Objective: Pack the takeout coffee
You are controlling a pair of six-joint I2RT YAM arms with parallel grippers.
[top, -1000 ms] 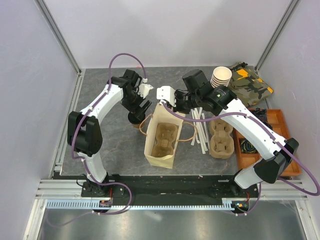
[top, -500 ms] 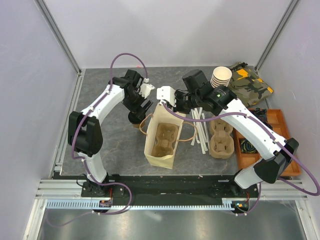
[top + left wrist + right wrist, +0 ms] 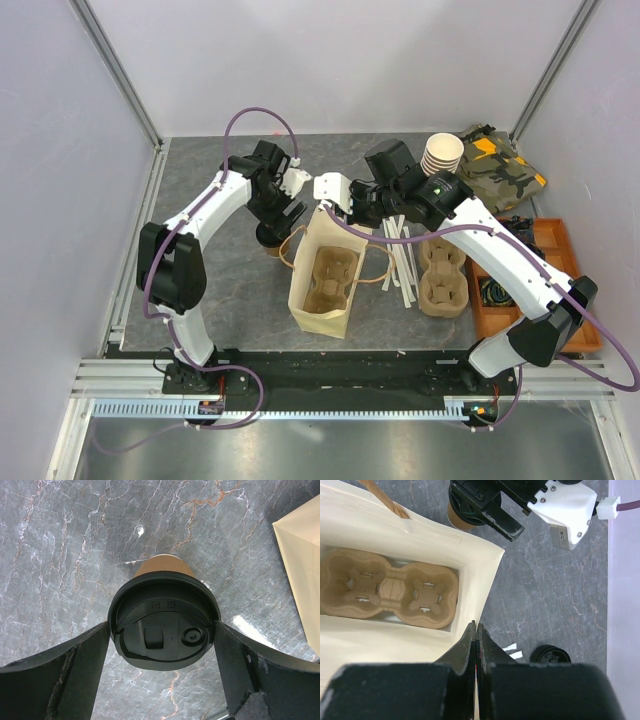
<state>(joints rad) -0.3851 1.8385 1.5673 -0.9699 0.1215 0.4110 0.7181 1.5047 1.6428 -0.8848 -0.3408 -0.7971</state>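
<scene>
The left gripper (image 3: 162, 630) grasps the takeout coffee (image 3: 163, 615): one finger (image 3: 65, 675) presses the black lid's rim at 9 o'clock and the other presses it at 3 o'clock. The cup stands upright on the grey table (image 3: 200, 290). In the top view it is just outside the paper bag (image 3: 322, 268), at 10 o'clock of the bag's mouth.

The right gripper (image 3: 476, 630) is clenched on the bag's upper rim, the paper pinched between its fingertips. The bag gapes open, and a two-cup pulp carrier (image 3: 390, 587) lies on its bottom with both wells bare. A loose black lid (image 3: 550, 655) lies on the table at 3 o'clock of that gripper.

In the top view, white sticks (image 3: 400, 255) and a second pulp carrier (image 3: 443, 270) lie at 3 o'clock of the bag. A stack of lidless paper cups (image 3: 442, 152) stands at 1 o'clock of it.
</scene>
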